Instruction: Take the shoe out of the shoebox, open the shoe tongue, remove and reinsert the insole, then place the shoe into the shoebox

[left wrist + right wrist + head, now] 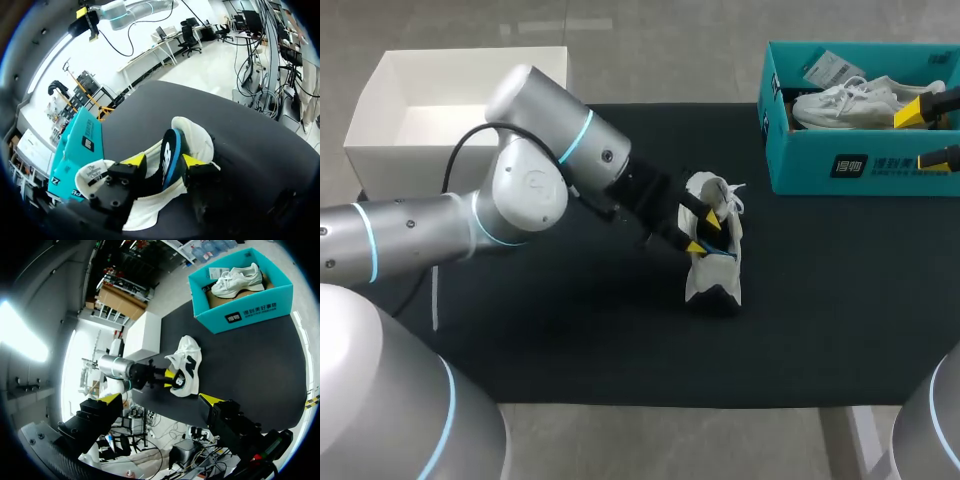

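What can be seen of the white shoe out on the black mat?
The shoe is a white, fabric-looking sneaker with white laces, a dark logo on its side and a dark patch at one end. It sits on the black mat with its mouth spread wide. The left gripper reaches into that mouth, where a dark, blue-edged insole stands on edge, partly out. Nothing else touches the shoe.

Overhead and wrist views, shoe [705, 280] shared

Your left arm [520, 190], frame left: silver rounded shells, cyan light rings, black cable. Right gripper [924, 136], upper right: black, yellow tips.
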Controlling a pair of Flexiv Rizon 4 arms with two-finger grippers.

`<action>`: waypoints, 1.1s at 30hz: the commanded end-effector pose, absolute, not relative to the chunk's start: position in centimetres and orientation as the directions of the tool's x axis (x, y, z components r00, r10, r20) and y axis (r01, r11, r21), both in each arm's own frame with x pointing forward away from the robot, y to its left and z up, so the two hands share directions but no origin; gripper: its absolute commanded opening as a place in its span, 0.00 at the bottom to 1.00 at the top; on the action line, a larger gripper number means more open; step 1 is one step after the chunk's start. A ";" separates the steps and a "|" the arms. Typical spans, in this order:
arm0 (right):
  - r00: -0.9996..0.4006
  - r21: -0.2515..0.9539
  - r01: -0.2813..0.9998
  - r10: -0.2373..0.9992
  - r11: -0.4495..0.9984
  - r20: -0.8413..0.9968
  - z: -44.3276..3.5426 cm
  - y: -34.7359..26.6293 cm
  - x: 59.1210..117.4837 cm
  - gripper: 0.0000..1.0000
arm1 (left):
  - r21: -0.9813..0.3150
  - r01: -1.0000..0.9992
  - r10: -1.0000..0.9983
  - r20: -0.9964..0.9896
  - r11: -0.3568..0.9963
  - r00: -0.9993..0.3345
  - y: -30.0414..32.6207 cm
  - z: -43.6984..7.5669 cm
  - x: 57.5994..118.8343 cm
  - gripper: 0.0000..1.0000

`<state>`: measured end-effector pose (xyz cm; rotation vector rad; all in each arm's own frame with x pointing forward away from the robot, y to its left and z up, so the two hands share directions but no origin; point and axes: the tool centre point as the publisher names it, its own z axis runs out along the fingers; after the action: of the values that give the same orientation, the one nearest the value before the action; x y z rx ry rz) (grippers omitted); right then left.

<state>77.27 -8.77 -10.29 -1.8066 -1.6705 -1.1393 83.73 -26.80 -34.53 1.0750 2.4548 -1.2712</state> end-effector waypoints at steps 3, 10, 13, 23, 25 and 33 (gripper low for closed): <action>-0.059 0.216 0.959 0.611 -0.186 0.790 -10.3 -8.8 77.2 1.00 | -0.649 0.667 0.528 -0.446 0.366 -0.723 -26.6 -34.7 83.4 0.32; -0.059 0.216 0.959 0.611 -0.186 0.790 -10.3 -8.8 77.2 1.00 | -0.659 0.668 0.546 -0.437 0.347 -0.715 -26.9 -35.0 83.2 0.00; -0.059 0.216 0.959 0.611 -0.186 0.790 -10.3 -8.8 77.2 1.00 | -0.655 0.668 0.553 -0.430 0.353 -0.714 -27.0 -35.4 83.4 0.00; -0.059 0.216 0.959 0.611 -0.186 0.790 -10.3 -8.8 77.2 1.00 | -0.620 0.669 0.562 -0.406 0.409 -0.720 -26.8 -36.7 84.7 0.00; -0.059 0.216 0.959 0.611 -0.186 0.790 -10.3 -8.8 77.2 1.00 | -0.607 0.675 0.563 -0.410 0.419 -0.718 -26.9 -36.9 85.0 0.00; -0.059 0.216 0.959 0.611 -0.186 0.790 -10.3 -8.8 77.2 1.00 | -0.593 0.686 0.590 -0.394 0.422 -0.704 -27.2 -37.5 85.1 0.00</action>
<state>77.27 -8.77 -10.29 -1.8066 -1.6706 -1.1393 84.69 -26.86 -37.05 1.1381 2.5353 -1.1553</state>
